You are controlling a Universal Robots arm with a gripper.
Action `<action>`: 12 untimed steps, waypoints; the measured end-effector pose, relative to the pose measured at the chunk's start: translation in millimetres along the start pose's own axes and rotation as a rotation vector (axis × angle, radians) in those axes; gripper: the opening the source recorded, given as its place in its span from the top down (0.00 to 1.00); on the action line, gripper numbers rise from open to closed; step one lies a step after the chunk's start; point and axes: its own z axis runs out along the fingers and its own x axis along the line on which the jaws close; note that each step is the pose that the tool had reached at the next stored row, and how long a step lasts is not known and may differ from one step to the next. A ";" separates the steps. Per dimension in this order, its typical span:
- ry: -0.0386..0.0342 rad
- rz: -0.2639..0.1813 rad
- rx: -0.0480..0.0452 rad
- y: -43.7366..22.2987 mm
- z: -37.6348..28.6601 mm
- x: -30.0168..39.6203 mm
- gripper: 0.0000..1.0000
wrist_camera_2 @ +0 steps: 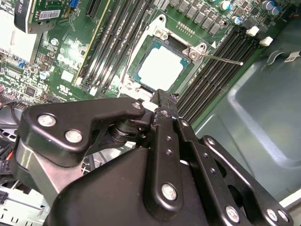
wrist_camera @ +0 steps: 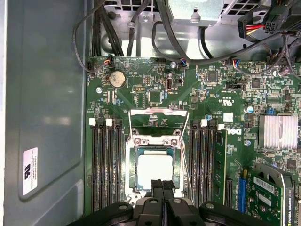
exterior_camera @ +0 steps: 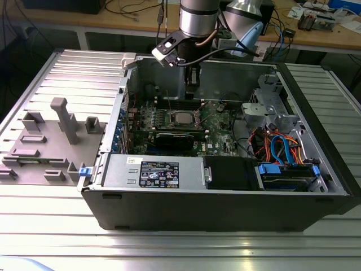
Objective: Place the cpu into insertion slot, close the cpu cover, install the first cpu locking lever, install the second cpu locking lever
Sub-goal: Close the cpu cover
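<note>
Hovering my black gripper (wrist_camera: 162, 184), fingers pressed together and empty, over the near edge of the small silvery-grey square cpu (wrist_camera: 155, 170) seated in its socket at the exterior view's centre, I judge the thin silvery metal cpu cover (wrist_camera: 159, 112) to stand open just beyond the chip.

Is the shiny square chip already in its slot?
Yes, in the first wrist view the cpu lies flat inside the insertion slot, with its pale top uncovered.
</note>
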 end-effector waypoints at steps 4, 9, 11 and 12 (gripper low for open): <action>-0.0001 0.000 0.0000 3.6 0.0 -0.1 0.89; -0.0001 0.000 0.0000 6.4 0.0 -0.2 0.89; -0.0001 0.000 0.0001 7.0 0.0 -0.2 0.89; -0.0001 0.000 0.0000 7.2 0.0 -0.2 0.89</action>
